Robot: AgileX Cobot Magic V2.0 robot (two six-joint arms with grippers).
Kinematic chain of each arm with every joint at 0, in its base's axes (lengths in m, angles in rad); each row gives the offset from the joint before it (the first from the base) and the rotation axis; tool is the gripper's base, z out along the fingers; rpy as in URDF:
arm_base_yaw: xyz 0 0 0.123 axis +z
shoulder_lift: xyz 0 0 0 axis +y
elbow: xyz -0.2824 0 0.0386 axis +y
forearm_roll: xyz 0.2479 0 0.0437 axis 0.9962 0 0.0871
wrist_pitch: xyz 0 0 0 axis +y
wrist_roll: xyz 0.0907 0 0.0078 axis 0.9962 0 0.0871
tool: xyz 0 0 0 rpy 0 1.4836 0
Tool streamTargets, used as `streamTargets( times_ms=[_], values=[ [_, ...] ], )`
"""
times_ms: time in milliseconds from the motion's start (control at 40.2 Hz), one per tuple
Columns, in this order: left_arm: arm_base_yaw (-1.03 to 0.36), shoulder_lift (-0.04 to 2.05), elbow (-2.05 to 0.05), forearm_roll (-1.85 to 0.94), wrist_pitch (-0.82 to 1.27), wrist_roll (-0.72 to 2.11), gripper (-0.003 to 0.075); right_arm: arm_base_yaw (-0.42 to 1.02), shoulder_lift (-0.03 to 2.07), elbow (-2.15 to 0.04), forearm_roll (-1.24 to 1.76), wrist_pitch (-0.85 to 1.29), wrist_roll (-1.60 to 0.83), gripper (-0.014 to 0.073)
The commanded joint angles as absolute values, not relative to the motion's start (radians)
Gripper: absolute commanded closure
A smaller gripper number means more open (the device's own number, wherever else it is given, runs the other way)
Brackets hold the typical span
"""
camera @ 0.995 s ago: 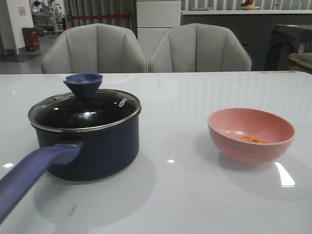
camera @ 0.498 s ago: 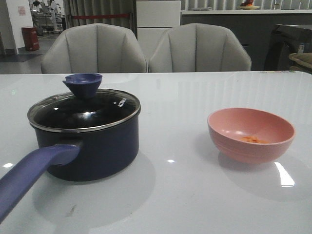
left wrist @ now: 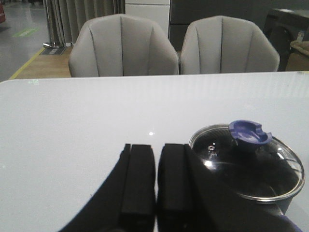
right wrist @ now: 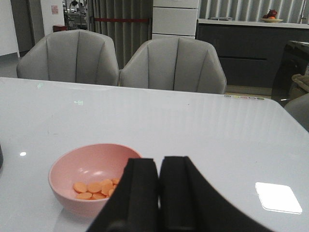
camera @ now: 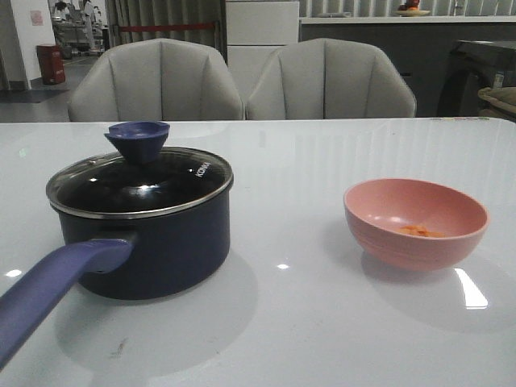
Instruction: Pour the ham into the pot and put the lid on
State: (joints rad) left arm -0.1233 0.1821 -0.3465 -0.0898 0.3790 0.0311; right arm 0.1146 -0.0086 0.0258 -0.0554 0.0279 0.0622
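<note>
The dark navy pot (camera: 149, 242) stands on the left of the white table, its long blue handle (camera: 48, 294) pointing toward the front. The glass lid (camera: 137, 184) with its blue knob (camera: 138, 139) sits on the pot; the lid also shows in the left wrist view (left wrist: 251, 164). The pink bowl (camera: 415, 222) on the right holds several orange ham pieces (camera: 419, 231), seen as flat orange discs in the right wrist view (right wrist: 94, 188). My left gripper (left wrist: 155, 181) is shut and empty, short of the pot. My right gripper (right wrist: 159, 193) is shut and empty, beside the bowl (right wrist: 87, 176).
Two grey chairs (camera: 157, 81) (camera: 329, 79) stand behind the table's far edge. The glossy white tabletop (camera: 282, 322) stretches between pot and bowl. Neither arm shows in the front view.
</note>
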Motion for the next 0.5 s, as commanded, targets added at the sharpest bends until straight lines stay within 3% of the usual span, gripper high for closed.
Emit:
streamTargets(
  times_ms=[0,348,473],
  values=[
    [-0.126,0.204,-0.379,-0.099,0.312,0.021,0.0607,0.110,-0.028,0.036,-0.057,-0.047,0.051,0.0433],
    [-0.126,0.204,-0.379,-0.072,0.280,0.021,0.0600,0.110,-0.028,0.036,-0.057,-0.047,0.051,0.0433],
    [-0.126,0.204,-0.379,-0.070,0.280,0.021,0.0519,0.110,-0.028,0.036,-0.057,-0.047,0.051,0.0433]
  ],
)
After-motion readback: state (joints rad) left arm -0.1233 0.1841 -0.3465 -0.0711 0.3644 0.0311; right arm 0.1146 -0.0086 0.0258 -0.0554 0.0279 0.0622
